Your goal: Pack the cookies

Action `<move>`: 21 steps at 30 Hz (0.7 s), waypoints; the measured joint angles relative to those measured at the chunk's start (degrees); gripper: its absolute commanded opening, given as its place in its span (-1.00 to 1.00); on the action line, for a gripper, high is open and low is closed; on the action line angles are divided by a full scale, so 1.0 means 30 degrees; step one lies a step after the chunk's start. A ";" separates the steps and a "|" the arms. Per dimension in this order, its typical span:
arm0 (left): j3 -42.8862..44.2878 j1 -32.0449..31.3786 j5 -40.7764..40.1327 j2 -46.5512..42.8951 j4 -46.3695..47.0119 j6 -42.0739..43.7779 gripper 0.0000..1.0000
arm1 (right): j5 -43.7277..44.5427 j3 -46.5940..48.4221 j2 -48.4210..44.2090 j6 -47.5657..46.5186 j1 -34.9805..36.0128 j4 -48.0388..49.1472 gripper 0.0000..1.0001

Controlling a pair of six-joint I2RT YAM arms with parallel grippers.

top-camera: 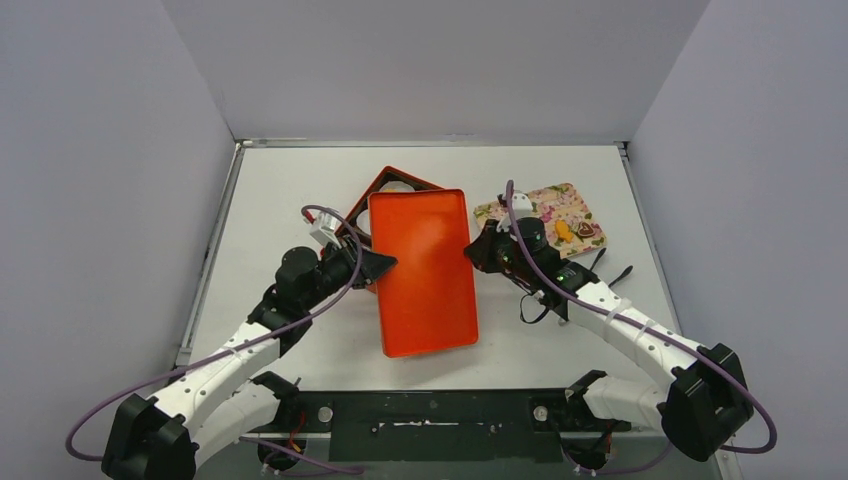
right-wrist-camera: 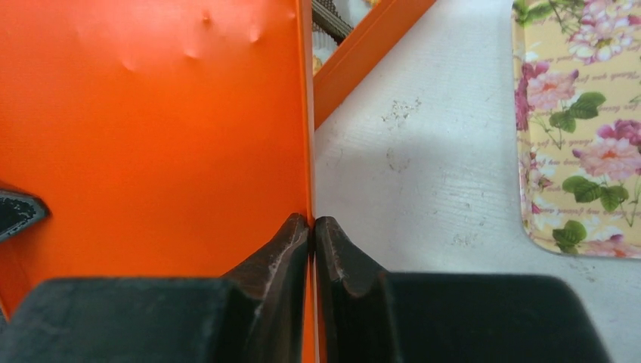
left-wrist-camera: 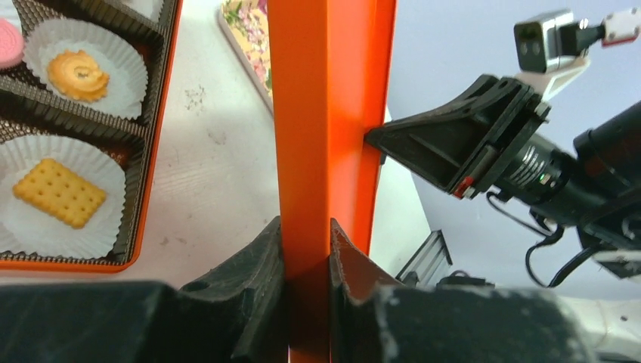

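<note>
Orange lid (top-camera: 420, 275) between both arms, left gripper (left-wrist-camera: 306, 234) pinching its left edge, right gripper (right-wrist-camera: 312, 227) pinching its right edge, cookies (left-wrist-camera: 75, 74) in box (left-wrist-camera: 60, 265) paper cups, more on flowery tray (top-camera: 540, 200)

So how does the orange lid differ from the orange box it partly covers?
The orange lid is bare, with dents; the orange box holds a dark liner of paper cups with cookies. The lid is pinched at opposite edges by the left gripper and right gripper; the box lies ungripped on the table. Both are orange and rectangular.
</note>
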 measured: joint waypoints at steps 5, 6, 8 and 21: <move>0.1647 -0.0007 -0.0692 0.0022 -0.1603 -0.0066 -1.00 | 0.1231 0.0627 -0.0007 -0.0146 0.0852 0.0175 -0.09; 0.2098 -0.0007 -0.0911 0.0066 -0.1909 -0.0066 -1.00 | 0.1647 0.0976 -0.0007 -0.0299 0.1239 0.0022 0.02; 0.3162 0.0000 -0.1457 0.0204 -0.2616 -0.0051 -1.00 | 0.2769 0.2033 -0.0007 -0.0794 0.2113 -0.0488 0.21; 0.9996 -0.1013 -0.6499 0.2805 -0.4998 -0.0459 -1.00 | 0.7752 0.7045 -0.0277 -0.4459 0.5610 -0.3220 0.97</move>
